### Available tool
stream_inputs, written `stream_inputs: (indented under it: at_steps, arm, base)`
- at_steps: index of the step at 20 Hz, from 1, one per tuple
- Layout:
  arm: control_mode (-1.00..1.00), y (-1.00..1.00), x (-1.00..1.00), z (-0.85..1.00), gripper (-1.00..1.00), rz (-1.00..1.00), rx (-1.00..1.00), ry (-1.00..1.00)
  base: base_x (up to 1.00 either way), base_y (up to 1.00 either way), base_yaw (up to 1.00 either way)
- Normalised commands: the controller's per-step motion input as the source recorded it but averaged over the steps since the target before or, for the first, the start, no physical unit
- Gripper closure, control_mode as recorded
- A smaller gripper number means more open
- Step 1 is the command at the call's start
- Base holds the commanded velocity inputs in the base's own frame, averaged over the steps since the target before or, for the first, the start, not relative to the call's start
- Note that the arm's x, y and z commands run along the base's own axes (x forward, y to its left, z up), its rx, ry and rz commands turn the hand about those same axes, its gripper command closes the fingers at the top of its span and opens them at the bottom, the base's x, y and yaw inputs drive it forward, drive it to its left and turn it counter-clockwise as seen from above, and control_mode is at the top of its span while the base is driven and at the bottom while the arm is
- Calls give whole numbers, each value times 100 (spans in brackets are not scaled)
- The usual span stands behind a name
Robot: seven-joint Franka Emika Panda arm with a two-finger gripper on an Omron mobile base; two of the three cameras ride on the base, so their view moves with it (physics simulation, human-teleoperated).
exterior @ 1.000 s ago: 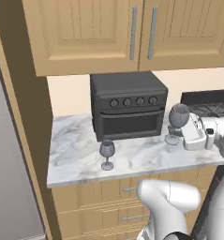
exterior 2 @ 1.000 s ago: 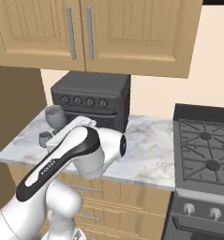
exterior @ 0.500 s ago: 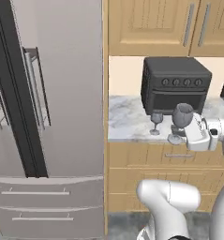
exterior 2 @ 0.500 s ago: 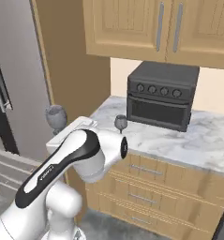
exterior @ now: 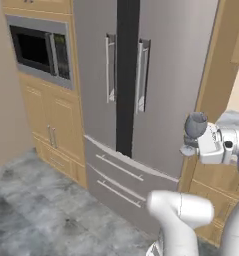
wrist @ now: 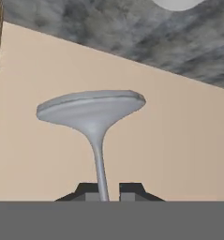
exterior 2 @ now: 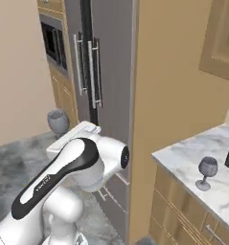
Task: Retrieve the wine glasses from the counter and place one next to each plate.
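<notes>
Pincer (wrist: 102, 191) pinching thin stem of wine glass (exterior: 195, 125), carried midair. Second wine glass (exterior 2: 206, 171) upright on tabletop (exterior 2: 183, 160). Glass light, fragile, slippery; stem grip suits.

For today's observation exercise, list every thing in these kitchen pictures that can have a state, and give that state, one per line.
Greyish-purple stemmed wine glass in the gripper: held by its stem, off the counter.
Second greyish-purple wine glass: upright on the marble counter.
Gripper: fingers shut on the stem.
Grey double-door fridge: doors closed.
Built-in dark microwave: door closed.
</notes>
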Motion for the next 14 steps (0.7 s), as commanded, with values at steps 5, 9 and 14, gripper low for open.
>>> stream_inputs:
  at_steps: [5, 9, 14]
  arm:
    - [100, 0, 0, 0, 100, 0, 0, 0]
    - [100, 0, 0, 0, 100, 0, 0, 0]
    - [100, 0, 0, 0, 100, 0, 0, 0]
  base:
    - [0, -1, 99]
    - [0, -2, 97]
    - [0, -7, 97]
